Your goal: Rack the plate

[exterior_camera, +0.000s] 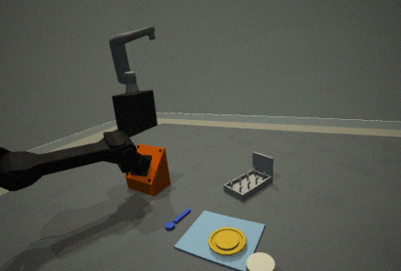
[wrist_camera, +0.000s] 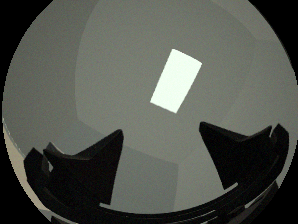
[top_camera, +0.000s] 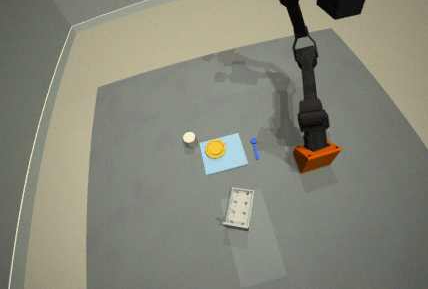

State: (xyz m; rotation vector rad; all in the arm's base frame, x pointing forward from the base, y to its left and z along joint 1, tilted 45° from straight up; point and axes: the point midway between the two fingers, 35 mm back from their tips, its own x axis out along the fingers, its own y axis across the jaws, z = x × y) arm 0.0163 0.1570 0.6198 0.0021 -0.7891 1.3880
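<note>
Yellow is what I look for first: the plate (top_camera: 215, 148) lies flat on a pale blue mat (top_camera: 235, 159), face up, so I judge nothing of the task has begun. A cream cup (top_camera: 189, 139) stands just beside the mat on one side, a blue spoon (top_camera: 255, 148) on the other. The dish rack (top_camera: 239, 207) sits apart from the mat, pegs up, its slots unoccupied and ready to take the plate on edge. My arm (top_camera: 306, 81) stretches away from its orange base (top_camera: 327, 161), far from all of this (the hand itself runs out of the top view). In the wrist view the gripper (wrist_camera: 161, 144) is spread wide with nothing between its fingers, only grey surface and a bright patch beyond. I can read no writing or labels anywhere.
</note>
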